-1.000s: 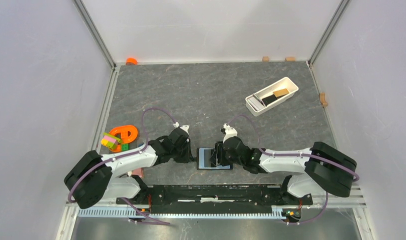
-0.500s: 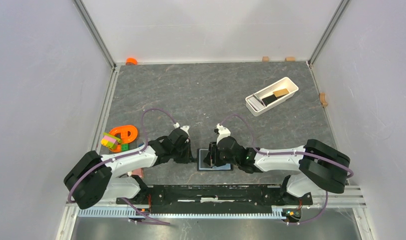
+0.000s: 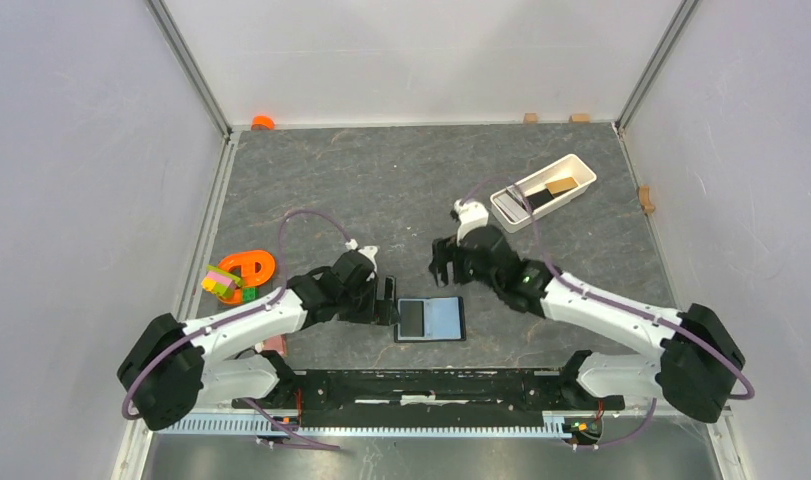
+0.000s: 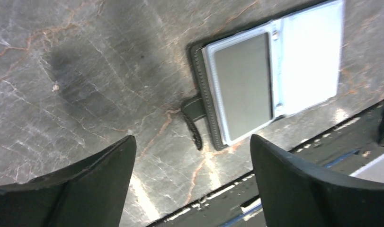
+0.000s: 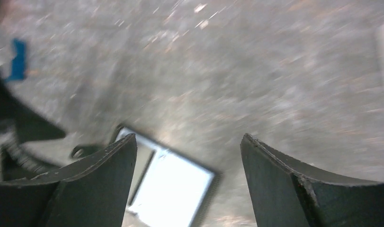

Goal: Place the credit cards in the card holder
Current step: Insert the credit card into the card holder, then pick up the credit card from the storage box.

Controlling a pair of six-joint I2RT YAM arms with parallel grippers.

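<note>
The holder (image 3: 430,319) lies open and flat on the bench (image 3: 381,190), near the middle of the near edge. Its left half shows grey and its right half pale blue; whether that pale blue is a card I cannot tell. In the left wrist view its snap tab (image 4: 193,107) sticks out from the left side, and a short dark cord (image 4: 195,135) lies on the bench beside it.

The left end effector (image 4: 192,142) sits just beside the holder's left side, fingers spread wide with nothing between them. In its wrist view the holder lies ahead of the fingers, apart from them.

The right end effector (image 5: 187,142) is over bare bench beyond the holder, toward the far right corner and apart from it. Its fingers are spread and empty, and its wrist view is blurred.

The tray (image 3: 586,168) sits near the far right corner, slanted to the edges. Inside it lie a black card (image 3: 537,200) and, just beside it toward the far end, a tan card (image 3: 559,186). A pale grey thing at the tray's near end is too small to make out.

By the left edge an orange ring (image 3: 261,262) lies against some coloured blocks (image 3: 220,282)
</note>
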